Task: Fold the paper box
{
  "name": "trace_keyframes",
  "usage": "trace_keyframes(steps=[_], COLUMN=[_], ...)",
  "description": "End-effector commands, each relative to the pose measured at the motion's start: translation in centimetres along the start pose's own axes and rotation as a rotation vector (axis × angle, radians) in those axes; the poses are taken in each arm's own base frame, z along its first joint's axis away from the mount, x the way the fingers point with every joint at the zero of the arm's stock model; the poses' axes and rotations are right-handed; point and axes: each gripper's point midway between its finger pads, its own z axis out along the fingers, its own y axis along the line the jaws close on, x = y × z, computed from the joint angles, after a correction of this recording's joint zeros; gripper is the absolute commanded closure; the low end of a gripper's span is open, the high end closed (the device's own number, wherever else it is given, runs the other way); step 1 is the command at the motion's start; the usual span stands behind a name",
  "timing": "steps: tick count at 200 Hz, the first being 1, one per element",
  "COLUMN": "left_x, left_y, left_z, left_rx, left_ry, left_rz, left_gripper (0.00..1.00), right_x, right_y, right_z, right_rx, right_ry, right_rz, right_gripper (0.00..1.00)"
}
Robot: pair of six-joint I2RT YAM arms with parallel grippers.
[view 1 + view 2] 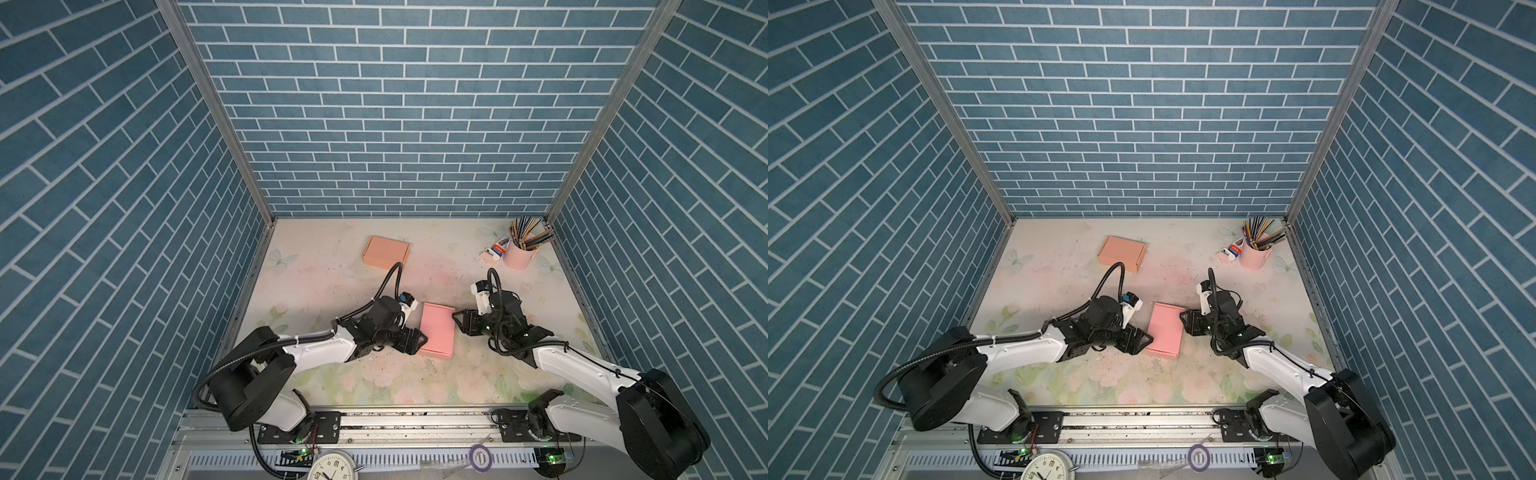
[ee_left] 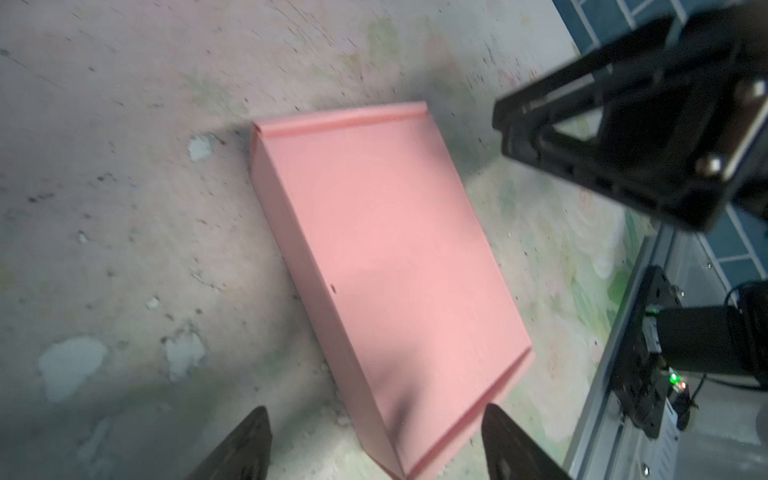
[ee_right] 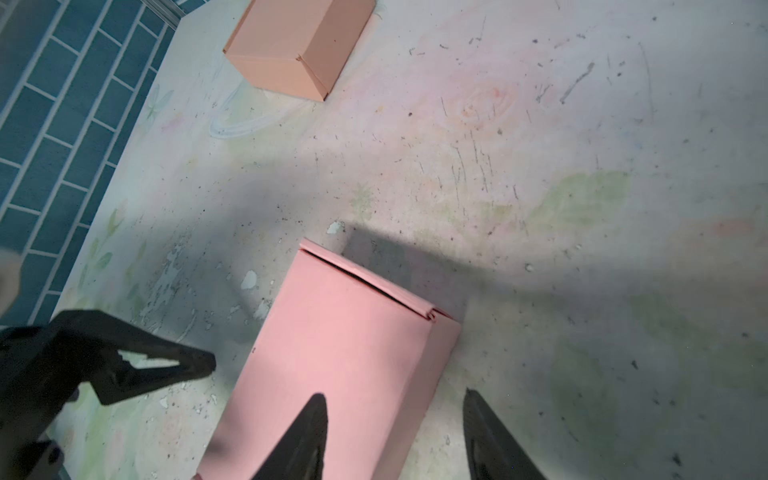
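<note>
One pink paper box [image 1: 436, 329] [image 1: 1166, 330] lies flat near the middle of the desk [image 1: 332, 291], between the two arms. It is a shallow rectangular carton of smooth matte card with crisp folded edges. In the right wrist view [image 3: 340, 361] its lid is down, with a thin dark slit along one short end where a narrow lip is folded. In the left wrist view [image 2: 386, 266] the top panel is plain apart from a tiny dark speck.

We count two pincers, both black with tapered, pointed fingers. The left pincer [image 1: 415, 340] [image 2: 376, 409] stands wide open at the box's near left edge, gripping nothing; one finger sits clear of the card. The right pincer [image 1: 457, 319] [image 3: 394, 395] is at the box's right edge with its jaws parted. One finger [image 3: 307, 436] is over the lid, the other is off to the side over the desk, and nothing is clamped.

A second box, a closed peach box [image 1: 386, 250] of the same card, rests well apart toward the far left. In the far right corner stands one round pink cup [image 1: 517, 255] holding a bunch of pencils [image 1: 528, 232], too many to count. The desk has a faded floral print, scuffed and speckled.
</note>
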Motion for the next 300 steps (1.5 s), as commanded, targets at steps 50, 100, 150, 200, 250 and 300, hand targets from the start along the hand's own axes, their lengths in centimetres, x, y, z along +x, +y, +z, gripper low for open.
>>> trace_keyframes(steps=[50,100,150,200,250,300], left_x=[5.5,6.3,6.6,6.3,5.7,4.3], left_y=[-4.7,-7.3,-9.1,-9.3,-7.8,-6.3], left_z=[-0.9,-0.2,1.2,2.0,2.6,2.1], left_rx=[0.059,0.150,0.227,0.229,0.196,0.195], left_ry=[0.069,0.054,0.022,0.016,0.003,-0.038], left_rz=[0.078,0.119,0.087,0.095,0.062,0.032], left_gripper=[0.12,0.12,0.12,0.12,0.12,0.12], right_x=[-2.6,-3.6,-3.9,-3.1,-2.4,-1.9], right_y=[2.4,2.8,2.4,1.9,1.7,1.7], right_z=[1.8,4.1,5.7,7.3,7.6,7.0], right_rx=[-0.073,-0.089,-0.076,-0.071,-0.077,-0.081], right_ry=[0.052,0.072,0.081,0.124,0.141,0.138], right_rz=[-0.071,-0.091,-0.121,-0.121,-0.110,-0.098], right_gripper=[0.35,0.34,0.37,0.37,0.38,0.39])
